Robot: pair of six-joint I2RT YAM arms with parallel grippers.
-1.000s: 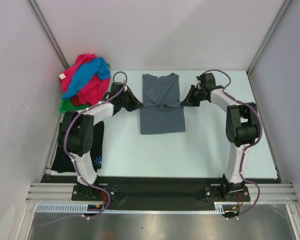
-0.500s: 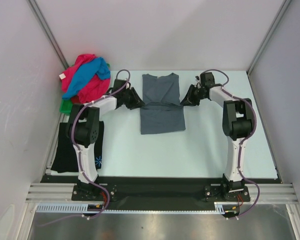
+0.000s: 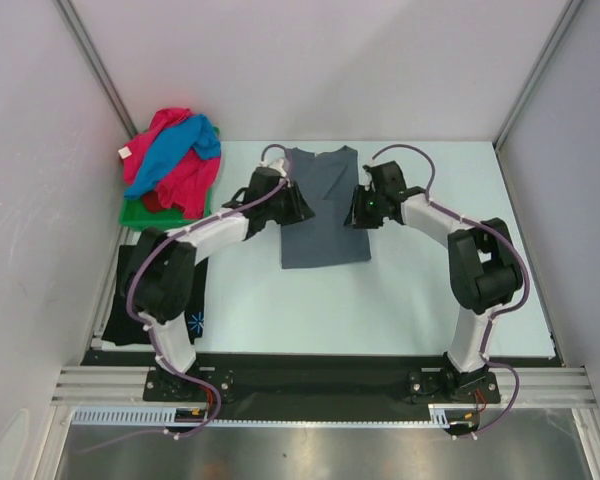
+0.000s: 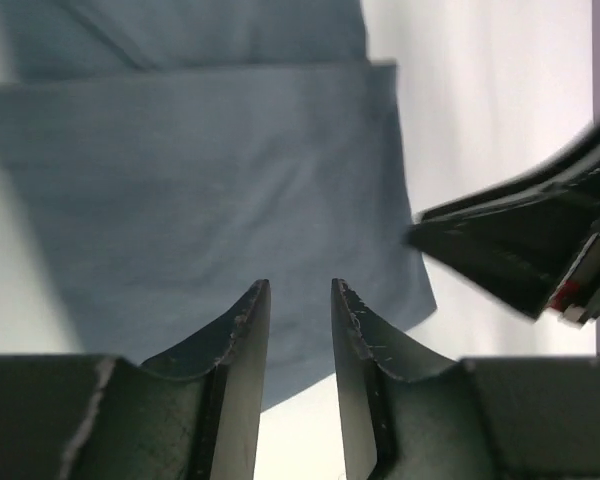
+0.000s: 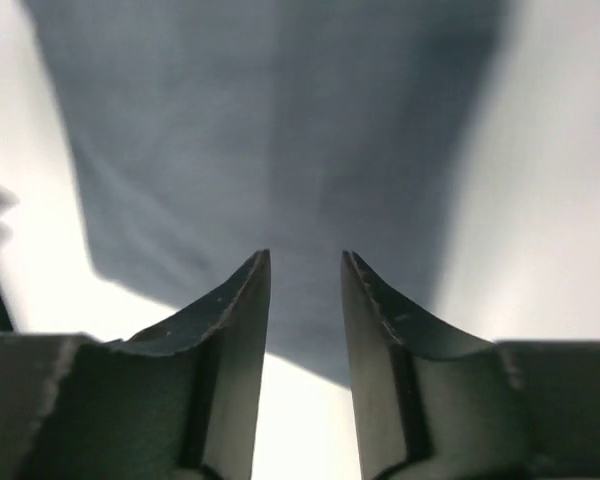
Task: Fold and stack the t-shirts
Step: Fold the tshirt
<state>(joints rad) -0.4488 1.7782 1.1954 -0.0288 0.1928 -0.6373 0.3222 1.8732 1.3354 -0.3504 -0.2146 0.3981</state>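
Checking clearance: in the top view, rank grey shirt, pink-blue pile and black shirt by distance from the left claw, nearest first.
1. Grey shirt: beneath the left claw, centre.
2. Pink-blue pile: far left corner.
3. Black shirt: near left, by the arm's base.

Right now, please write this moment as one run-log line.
left gripper: open, empty | right gripper: open, empty | slate-grey t-shirt: flat on table, not gripped

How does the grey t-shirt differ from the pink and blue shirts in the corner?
The grey t-shirt lies flat and partly folded; the pink and blue shirts sit bunched in a heap at the far-left corner. The grey t-shirt is one garment; the heap is several tangled together. The left pincer and right pincer both hang over the grey one, neither near the heap. Both are cloth.
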